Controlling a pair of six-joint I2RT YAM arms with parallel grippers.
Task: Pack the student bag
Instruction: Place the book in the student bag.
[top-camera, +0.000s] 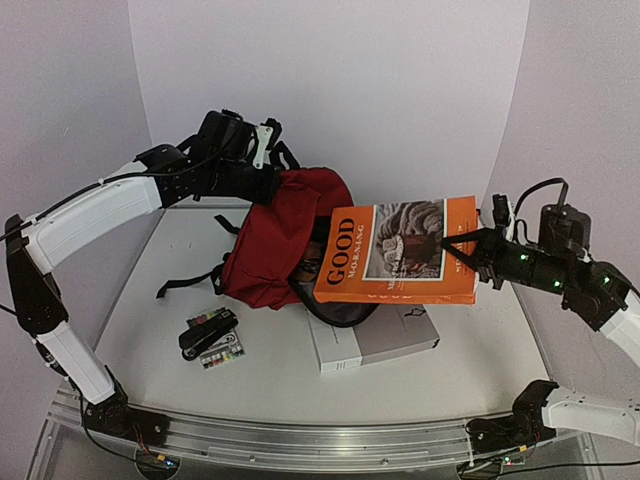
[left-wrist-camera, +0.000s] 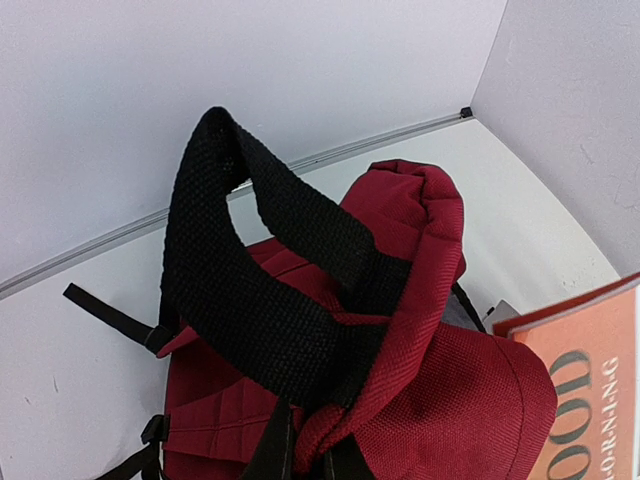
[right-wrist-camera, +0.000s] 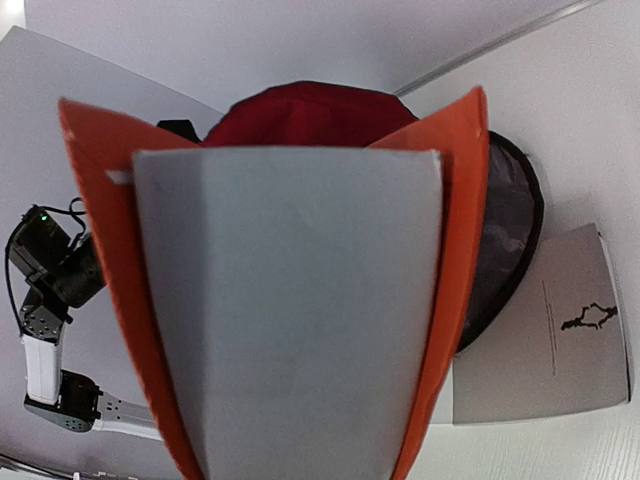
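The dark red student bag (top-camera: 283, 235) lies at the table's middle with its mouth toward the right. My left gripper (top-camera: 268, 183) is shut on a fold of red fabric at the bag's top rim (left-wrist-camera: 325, 435), next to the black handle strap (left-wrist-camera: 240, 290), and holds it up. My right gripper (top-camera: 470, 250) is shut on the right edge of an orange "GOOD MORNING" book (top-camera: 396, 252) and holds it in the air over the bag's mouth. In the right wrist view the book's pages (right-wrist-camera: 290, 310) fill the frame and hide the fingers; the bag (right-wrist-camera: 300, 112) shows behind.
A grey-white book (top-camera: 372, 340) lies flat on the table under the orange one; it also shows in the right wrist view (right-wrist-camera: 545, 330). A black stapler (top-camera: 205, 332) and a small colourful box (top-camera: 222, 352) lie at the front left. Black straps (top-camera: 188, 282) trail left of the bag.
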